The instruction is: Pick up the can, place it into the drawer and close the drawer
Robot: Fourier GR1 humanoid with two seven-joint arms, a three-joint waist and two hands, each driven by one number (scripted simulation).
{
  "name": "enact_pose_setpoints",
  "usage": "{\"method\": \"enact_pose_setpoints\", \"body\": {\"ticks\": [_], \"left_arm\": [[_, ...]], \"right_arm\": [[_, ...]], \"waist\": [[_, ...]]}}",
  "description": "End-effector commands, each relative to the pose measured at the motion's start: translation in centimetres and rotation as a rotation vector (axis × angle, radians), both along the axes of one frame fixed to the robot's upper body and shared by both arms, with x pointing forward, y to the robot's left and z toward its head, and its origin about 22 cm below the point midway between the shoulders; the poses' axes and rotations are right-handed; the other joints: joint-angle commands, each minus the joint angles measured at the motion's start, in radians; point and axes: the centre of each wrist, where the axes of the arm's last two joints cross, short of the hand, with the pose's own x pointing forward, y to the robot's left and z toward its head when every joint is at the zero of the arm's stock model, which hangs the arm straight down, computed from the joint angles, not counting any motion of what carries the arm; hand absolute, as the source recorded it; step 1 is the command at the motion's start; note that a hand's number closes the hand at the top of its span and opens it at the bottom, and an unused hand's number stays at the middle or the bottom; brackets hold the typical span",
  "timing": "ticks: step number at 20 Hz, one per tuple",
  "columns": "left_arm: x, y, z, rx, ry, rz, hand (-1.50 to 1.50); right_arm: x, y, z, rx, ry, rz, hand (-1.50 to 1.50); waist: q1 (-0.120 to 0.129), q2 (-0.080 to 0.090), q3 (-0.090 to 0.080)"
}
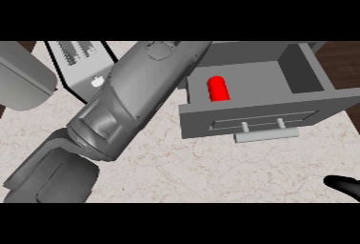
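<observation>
Can [218, 89] lies on its side inside the open drawer [309, 102], near the drawer's left wall, with nothing holding it. Placing looks done, so the step in hand is closing the drawer.

Left forearm [134, 95] runs diagonally over the counter [211, 167] up to the drawer's far left corner and overlaps its left edge. The left hand itself is out of sight past the wrist, so I cannot tell whether it is spread or curled. Right hand [345, 187] shows only as a black tip, well below and to the right of the drawer; cannot tell its state either. Handle [264, 133] sits on the drawer's front panel, on the robot's side, with nothing on it.

To do it well:
- Take the left forearm up and off the drawer's left edge first, without brushing the can.
- Push on the front panel at the handle, centred and straight away from the robot, so the drawer doesn't skew.
- Flat fingers are enough; no grasp needed.
- The right hand looks better placed for the push.
- The can may roll, so go steady and push until the front is flush.
</observation>
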Motion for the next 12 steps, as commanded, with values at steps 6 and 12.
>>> {"method": "enact_pose_setpoints", "body": {"ticks": [6, 12], "left_arm": [[0.0, -0.1, 0.0, -0.066, 0.002, 0.036, -1.5], [0.0, -0.2, 1.0, -0.126, -0.002, 0.017, -1.5]], "right_arm": [[1.5, 1.3, 0.6, -0.213, -0.082, 0.03, -1.5], [3.3, 1.3, 1.7, -0.45, -0.081, 0.022, -1.5]], "waist": [[0.0, 0.006, 0.0], [0.017, 0.009, -0.001]]}}
